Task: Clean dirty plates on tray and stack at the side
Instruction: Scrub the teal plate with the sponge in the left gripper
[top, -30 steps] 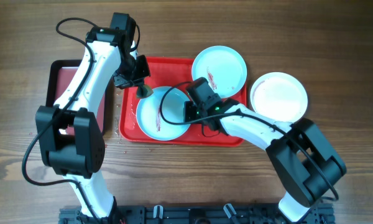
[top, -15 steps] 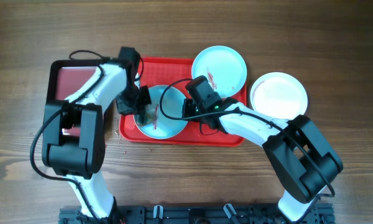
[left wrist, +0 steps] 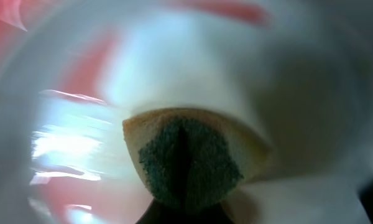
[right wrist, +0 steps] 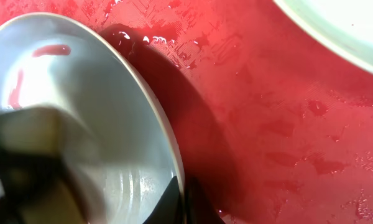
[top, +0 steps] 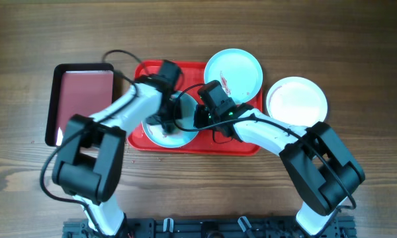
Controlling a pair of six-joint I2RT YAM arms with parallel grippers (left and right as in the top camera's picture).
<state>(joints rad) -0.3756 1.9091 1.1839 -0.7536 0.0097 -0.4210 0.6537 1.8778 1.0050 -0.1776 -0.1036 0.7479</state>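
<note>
A light blue plate [top: 175, 139] lies on the left half of the red tray [top: 188, 73]. My left gripper [top: 167, 118] is shut on a yellow sponge with a green scrub face [left wrist: 186, 162] and presses it onto this plate [left wrist: 280, 81]. My right gripper [top: 197, 119] is shut on the plate's right rim [right wrist: 168, 155], fingers [right wrist: 183, 202] pinching it; thin reddish smears [right wrist: 50, 50] remain on the plate. A second light blue plate [top: 233, 74] with smears sits at the tray's back right corner. A white plate [top: 296, 102] lies on the table right of the tray.
A black-rimmed tray with maroon inside [top: 81, 102] lies left of the red tray. The red tray floor [right wrist: 267, 124] is wet with droplets. The second plate's edge [right wrist: 336, 25] is close to my right wrist. Wooden table surrounds all.
My left arm swung from the tray's back-left corner rightward and down, bringing the sponge onto the light blue plate. My right gripper stayed on the plate's rim.
</note>
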